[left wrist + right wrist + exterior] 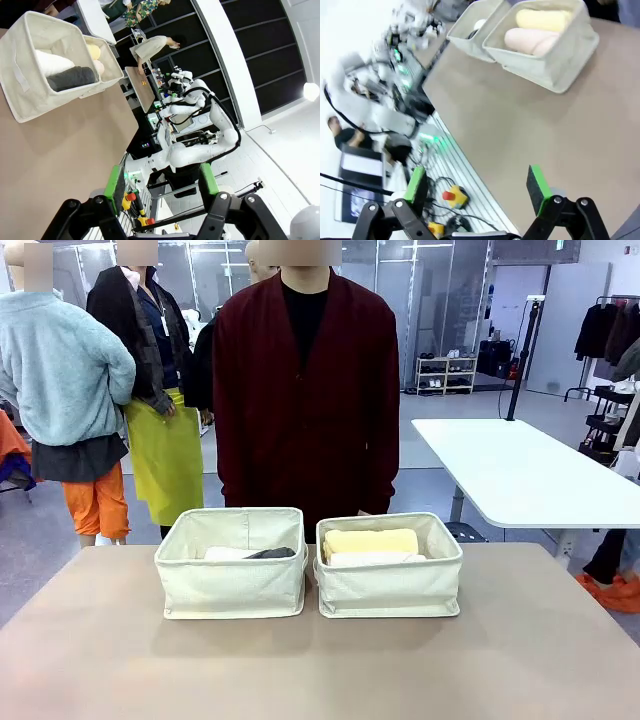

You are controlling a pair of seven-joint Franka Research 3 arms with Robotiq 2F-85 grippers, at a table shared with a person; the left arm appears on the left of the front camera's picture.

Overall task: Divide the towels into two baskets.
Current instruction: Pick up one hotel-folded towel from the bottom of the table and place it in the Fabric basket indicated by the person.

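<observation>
Cream canvas makes up both bins, which stand side by side near the far edge of the tan table (320,660), just in front of a person in a dark red cardigan (305,400). Their facing walls are close together, touching or nearly so. The left basket (231,585) holds the white towel (228,553) and the dark grey towel (272,553), lying next to each other below the rim. The right basket (389,588) holds the pale yellow towel (371,540) towards its far side and the pale pink towel (375,559) just in front of it, both rolls lying lengthwise across the bin.

In the left wrist view the left gripper (161,186) hangs beyond the near edge of the table, its green pads apart with nothing between them. In the right wrist view the right gripper (476,184) hangs over the near edge of the table, jaws spread wide and empty, well apart from the baskets
</observation>
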